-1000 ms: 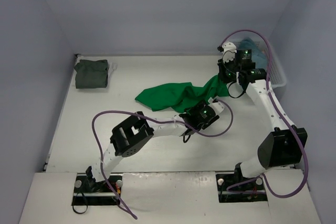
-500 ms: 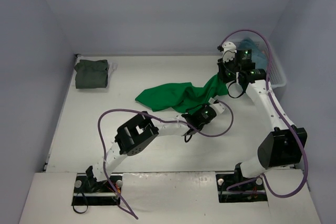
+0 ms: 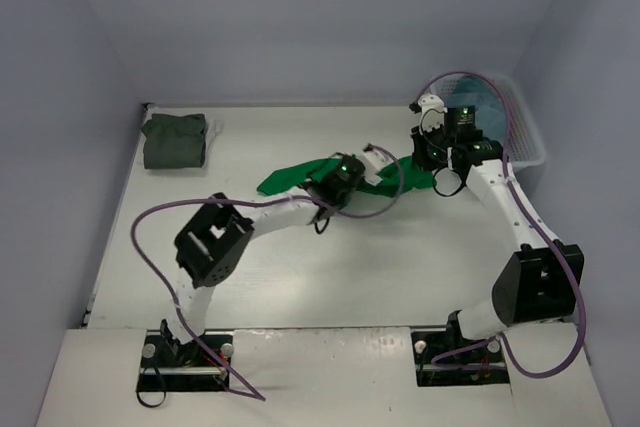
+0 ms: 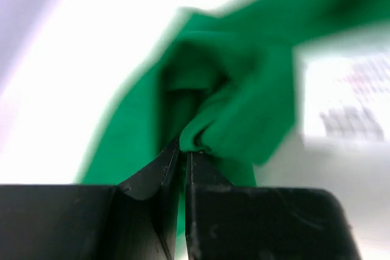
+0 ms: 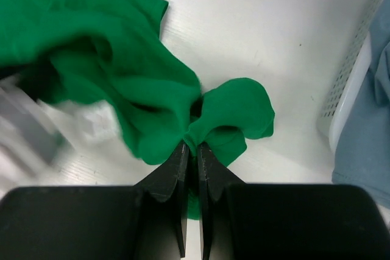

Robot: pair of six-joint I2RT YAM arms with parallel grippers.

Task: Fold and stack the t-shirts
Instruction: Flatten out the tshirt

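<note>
Green t-shirt (image 3: pixel 285 179) is pinched by the outstretched left gripper (image 4: pixel 183 151) and right gripper (image 5: pixel 190 145) alike.

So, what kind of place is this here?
Probably a robot test cell: plain walls box in a white table, and the left arm and right arm, bolted to it, grip a green t-shirt.

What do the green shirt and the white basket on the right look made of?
Green shirt: soft matte cloth, probably a cotton knit; it bunches into loose folds and wrinkles. Basket: hard white plastic, it seems, with a slight sheen; its wall is a stiff grid of small slots.
</note>
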